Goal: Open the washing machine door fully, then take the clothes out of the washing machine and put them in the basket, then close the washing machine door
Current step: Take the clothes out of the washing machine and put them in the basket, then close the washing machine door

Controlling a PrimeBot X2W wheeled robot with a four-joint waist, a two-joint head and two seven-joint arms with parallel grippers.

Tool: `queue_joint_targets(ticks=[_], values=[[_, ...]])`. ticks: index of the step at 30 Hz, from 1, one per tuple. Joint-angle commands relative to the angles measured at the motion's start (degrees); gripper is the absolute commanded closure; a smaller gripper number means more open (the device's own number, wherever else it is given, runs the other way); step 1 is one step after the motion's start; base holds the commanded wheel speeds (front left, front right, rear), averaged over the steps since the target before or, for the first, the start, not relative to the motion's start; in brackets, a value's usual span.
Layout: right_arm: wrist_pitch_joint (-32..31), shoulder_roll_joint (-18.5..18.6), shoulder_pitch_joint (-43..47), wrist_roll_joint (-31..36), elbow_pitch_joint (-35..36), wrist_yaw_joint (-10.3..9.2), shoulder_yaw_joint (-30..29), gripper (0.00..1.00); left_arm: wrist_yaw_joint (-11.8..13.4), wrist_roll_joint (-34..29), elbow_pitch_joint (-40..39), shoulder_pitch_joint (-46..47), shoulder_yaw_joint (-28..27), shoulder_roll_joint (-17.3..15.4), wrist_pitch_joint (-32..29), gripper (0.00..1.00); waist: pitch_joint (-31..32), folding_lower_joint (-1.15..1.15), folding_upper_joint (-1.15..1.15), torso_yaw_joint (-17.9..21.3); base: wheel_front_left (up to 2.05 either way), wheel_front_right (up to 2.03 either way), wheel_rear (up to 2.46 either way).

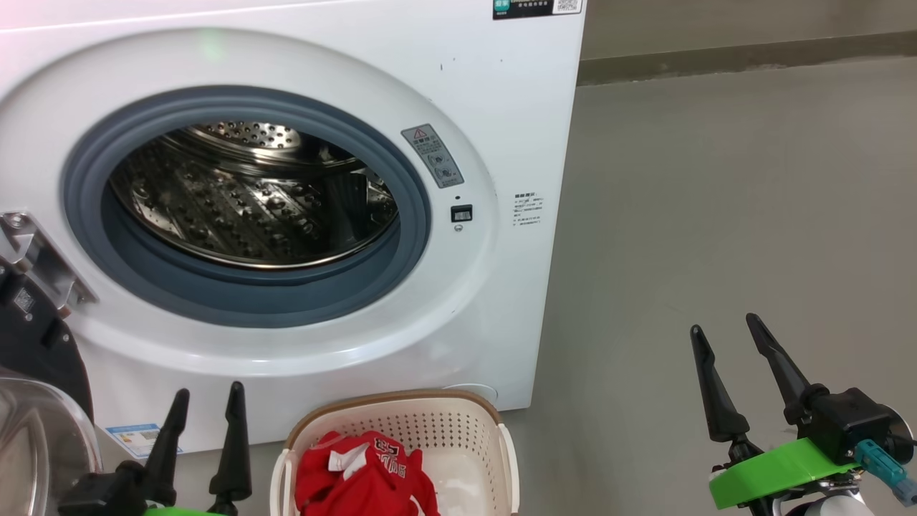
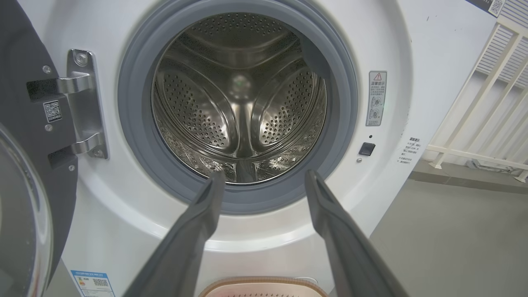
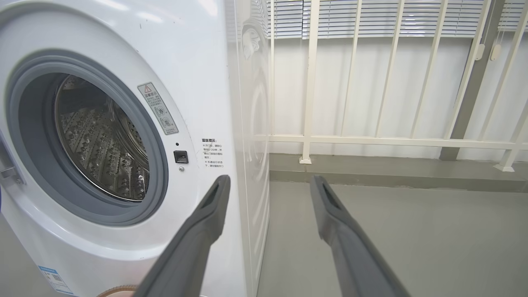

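The white washing machine point(image 1: 501, 93) stands with its round mouth uncovered, and the steel drum point(image 2: 241, 99) inside holds nothing. Its door point(image 1: 36, 373) is swung out to the left on a metal hinge point(image 2: 84, 103), glass bowl toward me. The cream basket point(image 1: 494, 430) sits on the floor in front of the machine with red clothes point(image 1: 358, 473) in its left half. My left gripper point(image 1: 208, 401) is open at the lower left, left of the basket. In the left wrist view that same gripper point(image 2: 264, 177) points at the drum opening. My right gripper point(image 1: 723, 326) hangs open over bare floor at the right.
Grey floor point(image 1: 716, 215) stretches to the right of the machine. A white railing point(image 3: 371, 140) and blinds stand behind the machine's right side. The open door takes up the space at the machine's left.
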State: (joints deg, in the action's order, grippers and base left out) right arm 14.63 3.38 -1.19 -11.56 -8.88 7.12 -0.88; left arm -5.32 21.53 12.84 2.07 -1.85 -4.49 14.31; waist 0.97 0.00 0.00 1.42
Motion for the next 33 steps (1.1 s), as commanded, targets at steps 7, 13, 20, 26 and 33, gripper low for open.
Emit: queue_joint_targets(ticks=[7,13,20,26,33], values=[[0.4,0.9,-0.4,-0.4,1.3,0.36,1.2,0.00,0.4,-0.9,-2.3,0.8,-3.0,-1.0,0.7,0.00,0.3,0.00,0.00,-0.2,0.00,0.00,0.00],[0.4,0.9,-0.3,-0.5,1.0,0.36,1.4,0.00,0.3,-1.5,-2.1,1.0,-2.9,-1.0,0.7,0.00,0.4,0.00,0.00,-0.2,0.00,0.00,0.00],[0.4,1.1,-0.2,-0.6,1.0,0.36,1.3,0.00,0.5,-1.7,-1.8,1.0,-2.6,-1.1,0.7,0.00,0.7,0.00,0.00,-0.2,-0.15,0.15,0.00],[0.4,1.1,-0.2,-0.5,0.9,0.36,1.2,0.00,0.8,-1.4,-1.7,1.0,-2.4,-1.2,0.6,0.00,0.7,0.00,0.00,-0.2,-0.94,0.94,0.00],[0.4,0.9,-0.3,-0.6,0.9,0.36,1.3,0.00,0.9,-1.0,-1.6,1.3,-2.4,-1.5,0.5,0.00,0.6,0.00,0.00,-0.4,-1.82,1.82,0.00]])
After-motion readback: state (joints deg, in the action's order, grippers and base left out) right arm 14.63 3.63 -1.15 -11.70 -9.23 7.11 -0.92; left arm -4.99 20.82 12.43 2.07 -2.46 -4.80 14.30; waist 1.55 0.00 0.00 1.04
